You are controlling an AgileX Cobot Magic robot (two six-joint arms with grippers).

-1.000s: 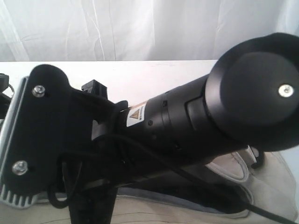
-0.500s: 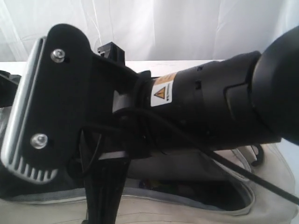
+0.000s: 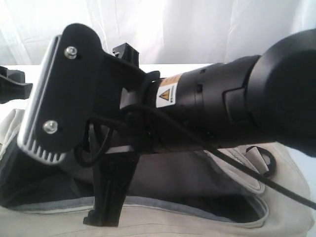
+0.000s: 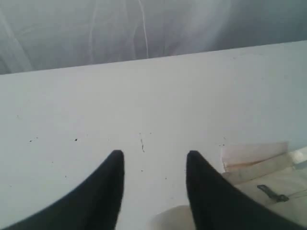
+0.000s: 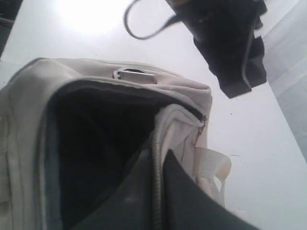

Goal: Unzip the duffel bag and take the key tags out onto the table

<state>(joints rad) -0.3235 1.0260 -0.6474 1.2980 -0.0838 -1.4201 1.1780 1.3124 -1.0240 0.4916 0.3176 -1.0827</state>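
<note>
Closest to the exterior camera, the right arm (image 3: 207, 108) crosses the view and fills most of it. Its gripper (image 3: 106, 210) points left over the mouth of the bag (image 3: 197, 227). In the right wrist view a dark finger (image 5: 201, 206) lies against the grey zipper (image 5: 157, 191) at the mouth. The jaws are closed, apparently pinching that zipper edge, which stands lifted.

The bag lies on the table (image 4: 144, 96) with its mouth unzipped and gaping, showing dark lining (image 5: 96, 143). A black D-ring (image 3: 266, 160) hangs at its right end. The tags cannot be made out in any view; the inside is too dark to read.

Past the bag's left end, the left gripper (image 4: 154, 155) hovers over bare tabletop. Its two black fingers (image 4: 115, 177) stand apart with nothing between them. One cream corner of the bag, with a small zipper pull (image 4: 272, 193), lies just beside it.

Farthest back, a white curtain (image 3: 197, 29) hangs behind the table's far edge.
</note>
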